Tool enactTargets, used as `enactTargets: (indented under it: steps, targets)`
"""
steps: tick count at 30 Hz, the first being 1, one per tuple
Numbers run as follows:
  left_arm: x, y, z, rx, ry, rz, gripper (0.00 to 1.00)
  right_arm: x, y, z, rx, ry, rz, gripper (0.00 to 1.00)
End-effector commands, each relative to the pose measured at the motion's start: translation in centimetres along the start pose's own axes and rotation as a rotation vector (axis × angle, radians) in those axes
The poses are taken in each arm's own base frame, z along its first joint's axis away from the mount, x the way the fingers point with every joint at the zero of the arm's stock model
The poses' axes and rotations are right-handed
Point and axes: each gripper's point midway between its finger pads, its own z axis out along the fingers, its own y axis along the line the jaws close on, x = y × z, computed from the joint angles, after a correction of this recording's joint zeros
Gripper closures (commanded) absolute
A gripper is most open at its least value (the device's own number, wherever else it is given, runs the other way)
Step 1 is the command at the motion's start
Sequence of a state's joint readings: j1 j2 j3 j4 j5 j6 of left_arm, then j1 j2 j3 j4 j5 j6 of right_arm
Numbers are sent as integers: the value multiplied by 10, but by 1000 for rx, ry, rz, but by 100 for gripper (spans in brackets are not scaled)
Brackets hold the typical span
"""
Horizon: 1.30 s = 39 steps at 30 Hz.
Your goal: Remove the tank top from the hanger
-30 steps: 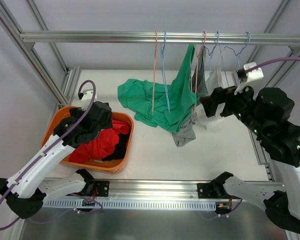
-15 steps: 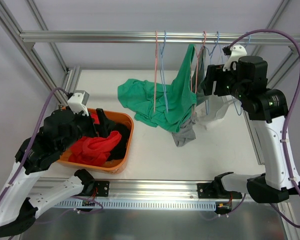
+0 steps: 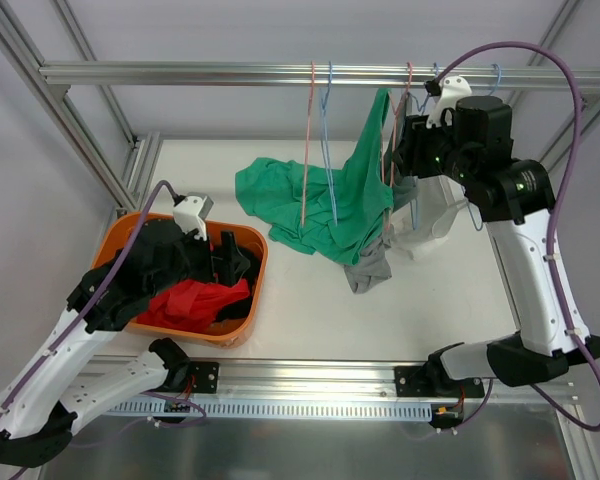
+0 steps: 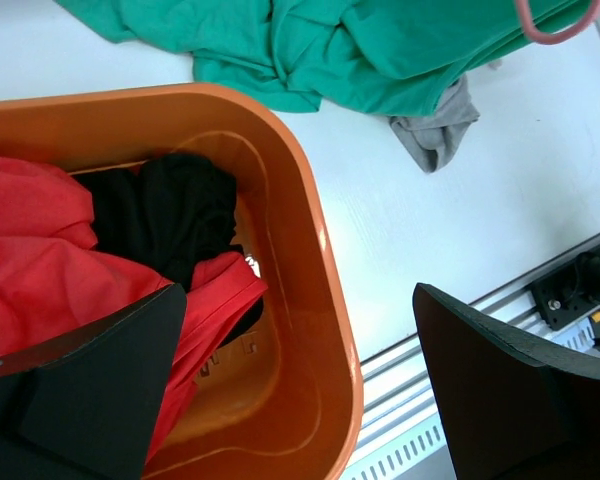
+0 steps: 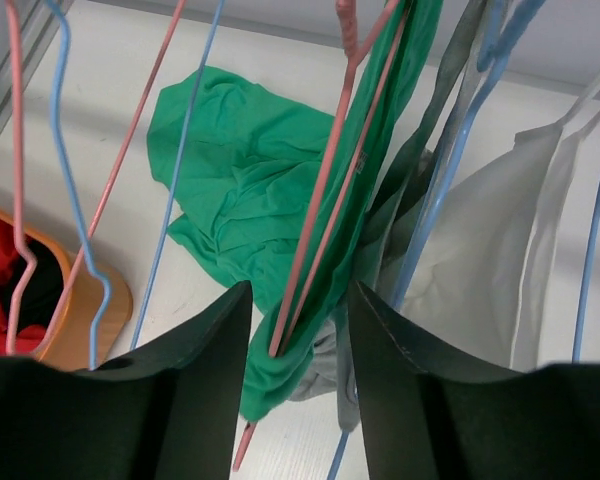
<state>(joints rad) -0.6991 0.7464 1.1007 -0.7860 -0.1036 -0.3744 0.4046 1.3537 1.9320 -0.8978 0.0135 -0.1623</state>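
The green tank top (image 3: 320, 205) hangs by a strap from a pink hanger (image 3: 392, 140) on the rail, and its body trails onto the white table. In the right wrist view the green strap (image 5: 380, 190) and the pink hanger wire (image 5: 325, 200) run between the fingers of my right gripper (image 5: 298, 300). Its jaws stand partly closed, with gaps on both sides. From above, the right gripper (image 3: 405, 165) sits high by the rail. My left gripper (image 4: 300, 300) hangs wide open and holds nothing, above the orange basket (image 4: 320, 260).
The orange basket (image 3: 257, 250) holds red and black clothes. Bare pink (image 3: 309, 150) and blue (image 3: 329, 140) hangers hang from the rail (image 3: 180, 73). A grey garment (image 3: 368, 270) and a white one (image 3: 430, 215) hang on blue hangers right of the green one.
My right arm moved from beside the white garment to the rail, and its jaws narrowed around the green strap and pink hanger. The left arm lifted and shifted over the basket.
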Motion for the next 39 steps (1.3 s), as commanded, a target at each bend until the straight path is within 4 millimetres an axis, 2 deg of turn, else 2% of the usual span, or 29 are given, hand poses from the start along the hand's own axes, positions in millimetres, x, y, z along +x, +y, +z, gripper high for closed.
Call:
enactTargets:
  steps: [1, 7, 11, 13, 16, 20, 28, 32, 34, 35, 36, 37, 38, 39]
  targets:
    - [-19, -16, -9, 85, -77, -11, 1, -22, -4, 16, 44, -70, 15, 54]
    - [-19, -18, -14, 104, -87, -12, 1, -22, -11, 43, 94, -42, 14, 61]
    - [-16, -17, -12, 99, -80, -10, 1, -17, -10, 54, 102, -29, 34, 76]
    - [-16, -16, -10, 95, -78, -7, 1, -17, -9, 56, 106, -40, 53, 79]
    - [-15, -17, -9, 101, -69, -3, 1, -21, -11, 52, 120, -72, 87, 92]
    - [-17, -17, -11, 101, -81, -4, 1, -31, -8, 42, 102, -124, 124, 100]
    - [-23, -21, -20, 127, -106, -7, 1, -66, 5, 5, 32, -246, 162, 100]
    - [-24, -24, -20, 138, -101, -8, 1, -71, 12, -14, -15, -274, 164, 100]
    - [-28, -29, -22, 159, -106, -6, 1, -63, 13, -16, -28, -261, 162, 100]
    - [-30, -34, -25, 187, -108, 3, 1, -62, 17, -29, -55, -273, 159, 100]
    - [-38, -39, -31, 209, -126, 7, 1, -57, 20, -33, -75, -269, 156, 100]
    - [-44, -45, -33, 234, -141, 15, 1, -44, 21, -32, -81, -240, 154, 100]
    - [-48, -56, -39, 295, -147, 44, 1, -40, 29, -49, -141, -251, 146, 100]
    - [-57, -66, -48, 348, -174, 64, 1, -31, 31, -55, -157, -237, 144, 100]
